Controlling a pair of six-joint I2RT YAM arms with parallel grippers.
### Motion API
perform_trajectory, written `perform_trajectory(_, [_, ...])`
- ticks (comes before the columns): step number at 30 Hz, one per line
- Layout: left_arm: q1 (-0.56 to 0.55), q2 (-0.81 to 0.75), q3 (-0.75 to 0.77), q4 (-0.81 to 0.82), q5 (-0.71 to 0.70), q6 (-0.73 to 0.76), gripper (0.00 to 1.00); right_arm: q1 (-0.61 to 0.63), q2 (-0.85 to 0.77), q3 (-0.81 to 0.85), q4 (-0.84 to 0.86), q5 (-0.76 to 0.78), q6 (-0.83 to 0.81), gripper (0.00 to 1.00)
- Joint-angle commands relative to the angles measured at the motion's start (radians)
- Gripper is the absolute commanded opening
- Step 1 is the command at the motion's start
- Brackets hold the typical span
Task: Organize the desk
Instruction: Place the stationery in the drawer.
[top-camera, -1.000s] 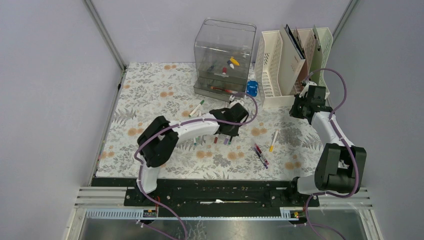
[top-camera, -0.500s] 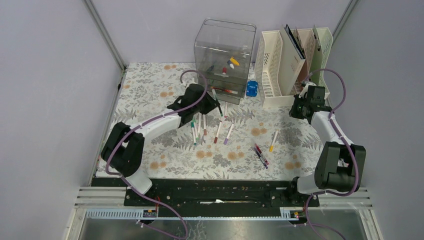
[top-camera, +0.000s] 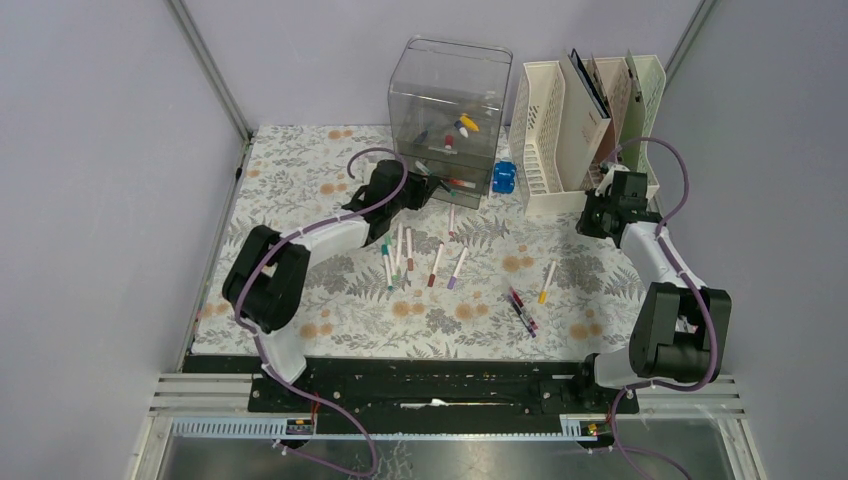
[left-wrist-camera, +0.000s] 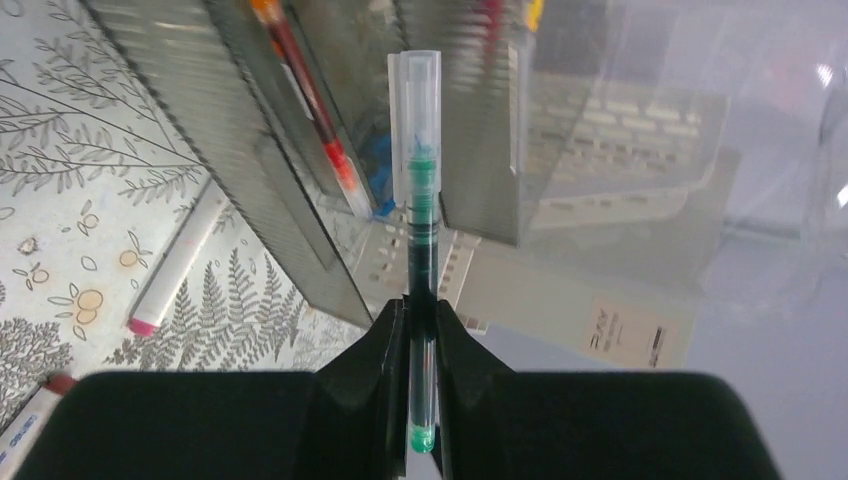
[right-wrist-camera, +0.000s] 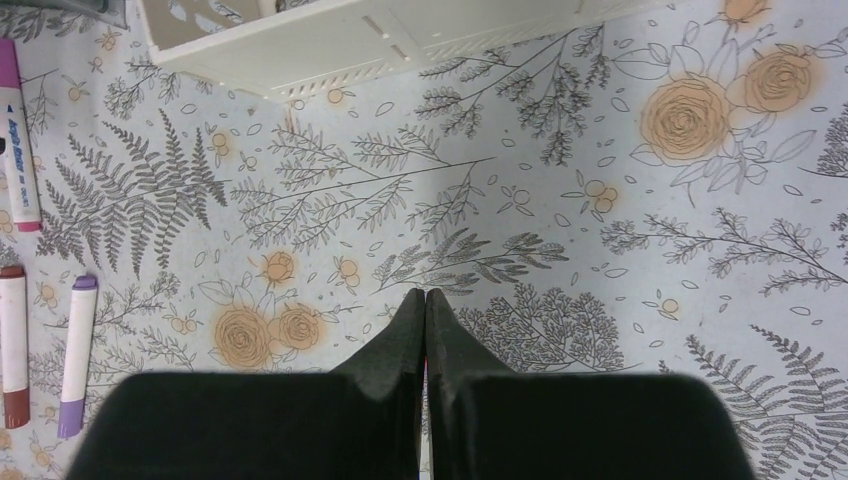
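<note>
The desk (top-camera: 300, 180) is covered with a white fern-and-flower cloth. My left gripper (top-camera: 425, 190) is shut on a green pen (left-wrist-camera: 421, 190) and holds it up at the front of a clear plastic box (top-camera: 450, 110). In the left wrist view the pen runs straight out from between the jaws of my left gripper (left-wrist-camera: 420, 310) toward the box's lower tray (left-wrist-camera: 300, 200). My right gripper (top-camera: 597, 215) is shut and empty, low over the cloth beside the file holders; it also shows in the right wrist view (right-wrist-camera: 425, 296). Several markers (top-camera: 405, 250) lie loose mid-desk.
White and beige file holders (top-camera: 580, 120) stand at the back right, with a blue object (top-camera: 503, 177) beside them. A yellow pen (top-camera: 546, 282) and dark pens (top-camera: 521, 310) lie front right. A black rail (top-camera: 430, 375) runs along the near edge. Pens lie inside the box.
My left arm swung from over the loose markers at mid-desk back and left to the front of the clear box, carrying the green pen. The right arm barely moved.
</note>
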Motion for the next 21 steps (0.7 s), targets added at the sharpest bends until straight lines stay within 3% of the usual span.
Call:
perform_trajectory(1, [0.023, 0.066, 0.048, 0.084, -0.070, -0.180, 0.00, 0.049, -0.010, 0.025, 0.011, -0.005, -0.009, 0.00])
perform_trajectory(12, [0.039, 0.211, 0.189, 0.106, -0.086, -0.226, 0.01, 0.217, -0.038, 0.034, 0.011, -0.005, -0.009, 0.00])
perform_trajectory(21, [0.046, 0.274, 0.229, 0.140, -0.058, -0.240, 0.35, 0.224, -0.036, 0.030, 0.011, -0.005, -0.009, 0.00])
